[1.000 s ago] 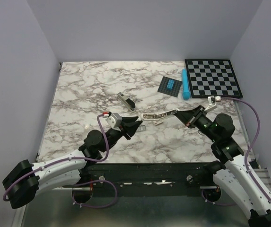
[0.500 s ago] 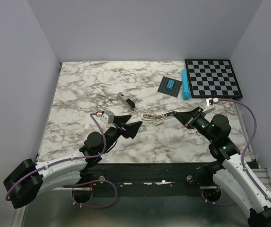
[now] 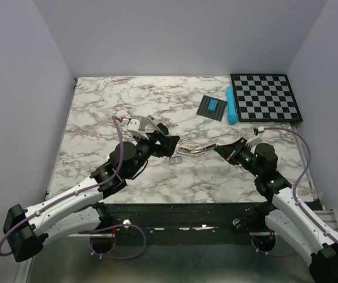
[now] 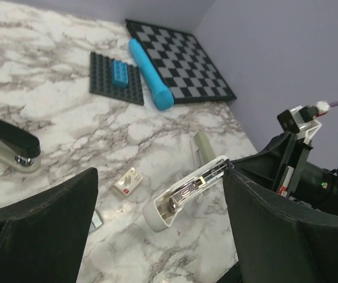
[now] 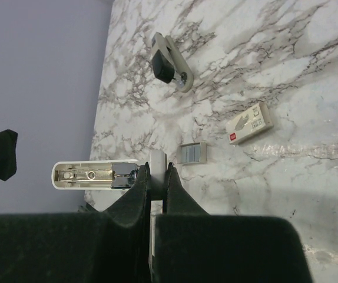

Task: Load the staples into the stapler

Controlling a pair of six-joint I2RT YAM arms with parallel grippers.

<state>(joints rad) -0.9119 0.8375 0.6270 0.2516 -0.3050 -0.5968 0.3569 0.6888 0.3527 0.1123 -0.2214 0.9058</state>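
Two arms split the job. The right fingers (image 3: 224,151) are closed tight on the stapler (image 4: 184,194). They pinch its beige bar near the hinge, so the white-rimmed half with the shiny silver channel swings out with its open side toward the left arm. That hold seems meant to present the channel as an open trough and to keep it from skidding when something is pushed in. Whether the channel's free end rests on the worktop (image 3: 98,112) I cannot tell. The left fingers (image 4: 45,218) stand wide apart and hold nothing. In the left wrist view they frame the open channel, so that arm appears lined up on the stapler, not on the loose parts. The staples are not in the channel. The small grey strip (image 5: 191,153) lies flat on the marble, just beside the left fingers and near the channel's free end. Its white box (image 5: 249,124) lies close by, apart from the strip. Loading therefore looks not yet done. The strip would first need picking up, and because it is thin and flat against the surface it will probably be awkward to pinch. A black-topped hinged piece (image 5: 164,63) lies farther back on the worktop. From above the left arm overlaps it, but they do not touch.
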